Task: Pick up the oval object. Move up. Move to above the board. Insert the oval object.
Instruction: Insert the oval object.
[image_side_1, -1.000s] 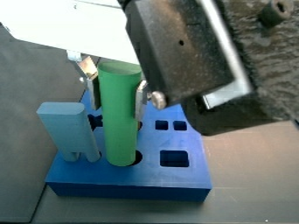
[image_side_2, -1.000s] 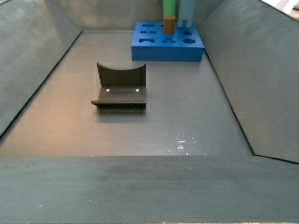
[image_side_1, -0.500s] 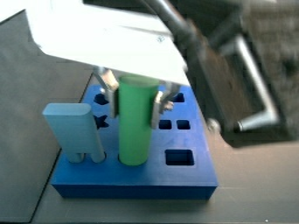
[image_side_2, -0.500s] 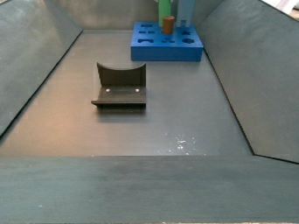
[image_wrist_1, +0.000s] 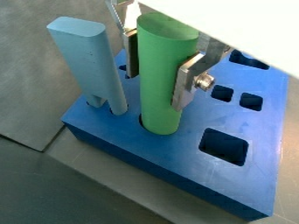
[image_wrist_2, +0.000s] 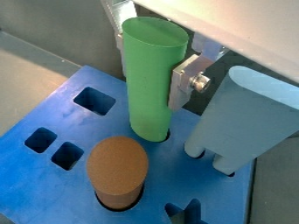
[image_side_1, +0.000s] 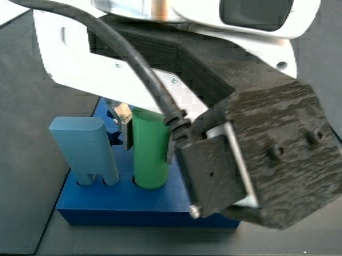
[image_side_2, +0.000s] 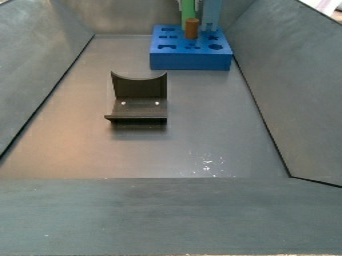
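Upright, oval object (image_wrist_1: 162, 80) apparently in board (image_wrist_1: 246, 184) hole, gripper (image_wrist_1: 158, 54) around.

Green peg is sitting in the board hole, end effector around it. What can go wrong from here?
1. The end effector has its fingers beside the oval object, which stands in the board. A tilted retreat could drag it back out.
2. The light-blue block stands close beside it; a sideways move could knock it.
3. The brown cylinder sits near too, so clearance is tight.
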